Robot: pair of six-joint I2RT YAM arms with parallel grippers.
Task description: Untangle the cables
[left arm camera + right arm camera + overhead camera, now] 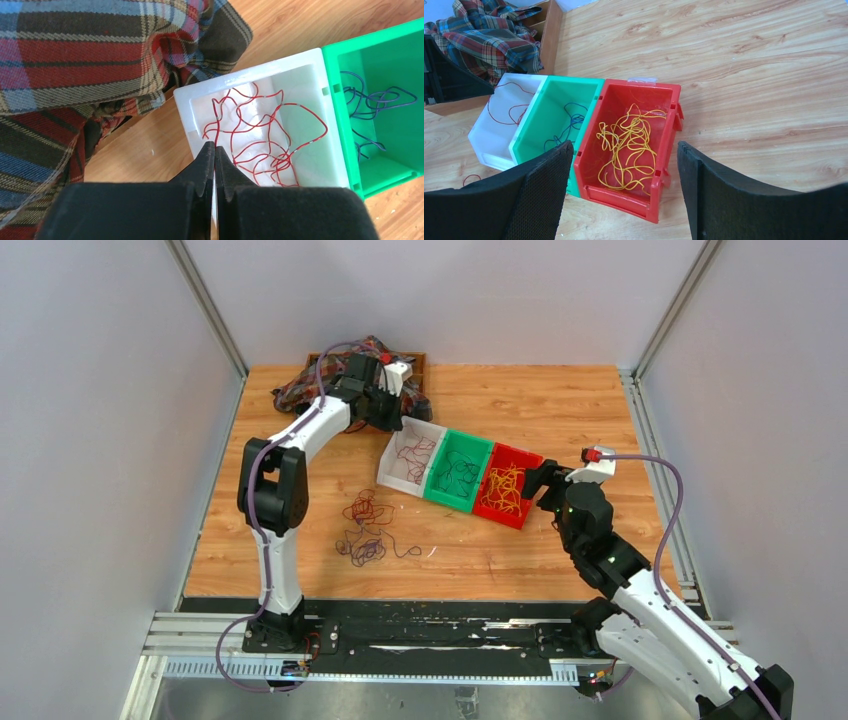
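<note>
- Wooden table [520, 400]: fills the overhead frame and is walled by grey panels on three sides. Bare wood lies at upper right and along the lower edge.
- Plaid cloth [75, 60]: heaped at upper left of the overhead frame, just beside the white bin.
- Left gripper [214, 147]: jaws pressed together over the near corner of the white bin; a red strand is pinched between them.
- Right gripper [625, 150]: jaws wide and empty, hanging just short of the red bin.
- White bin [250, 74], green bin [574, 87], red bin [644, 95]: touching in a slanted row at frame centre.
- Cables, loose tangle [365, 530]: dark red and purple loops on bare wood, lower left of centre, well apart from both grippers.
- Cables, sorted: red strands [280, 161] in white, blue-purple strands [372, 97] in green, yellow strands [626, 145] in red.
- Step, as judged: sorting by colour is well along, with a red drop-off not yet finished.
- Next move calls for the left jaws to carry the held red strand over the white bin and let it go there.
- Clearance: the path to the tangle is open wood. The cloth and bin rims crowd the left gripper's present spot.
</note>
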